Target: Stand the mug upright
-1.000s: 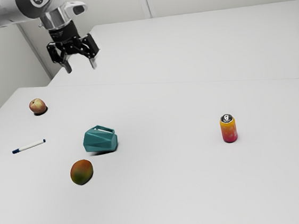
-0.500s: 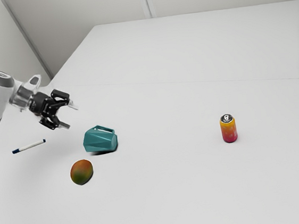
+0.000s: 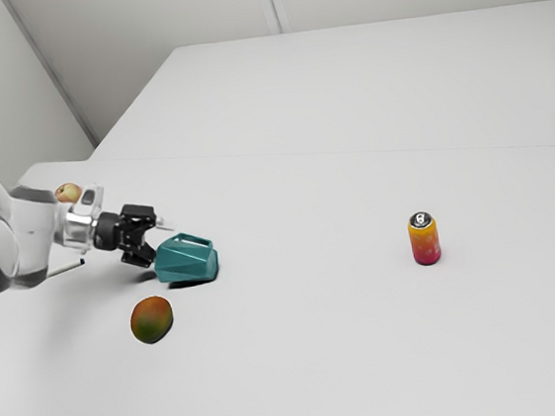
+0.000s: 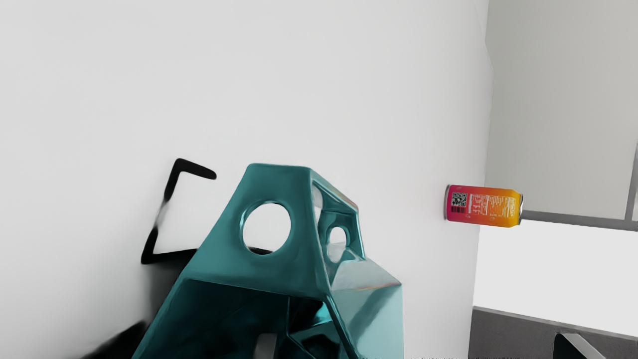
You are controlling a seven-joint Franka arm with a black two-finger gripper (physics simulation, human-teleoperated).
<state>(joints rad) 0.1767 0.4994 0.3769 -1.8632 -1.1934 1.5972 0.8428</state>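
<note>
Teal mug [image 3: 186, 262]: lies on its side on the white table [image 3: 330, 332], just ahead of the gripper [image 3: 159, 242]; not upright.
Mouth [image 4: 224, 309]: faces you; base points toward the exterior view's right.
Black gripper: spread open, nothing gripped. One fingertip [image 4: 266, 347] lines up with the mouth, the other is on the upper side, outside the wall. Can't tell if either touches.
Upper wall: looks like the grip to take. Ease in level, one finger inside, one above, then close softly; smooth facets may slip under a shallow pinch.
Handle [image 4: 279, 182]: juts sideways, away from the exterior camera. Likely to swing the mug if your pinch is off-centre; watch for roll.
Tilt: once gripped, lift slightly, then pitch your hand fingers-down so the mouth comes up and the base goes under. Release only with the base flat.
Mango [image 3: 151, 321]: near the mug on the exterior camera's side; keep the turn clear of it.
</note>
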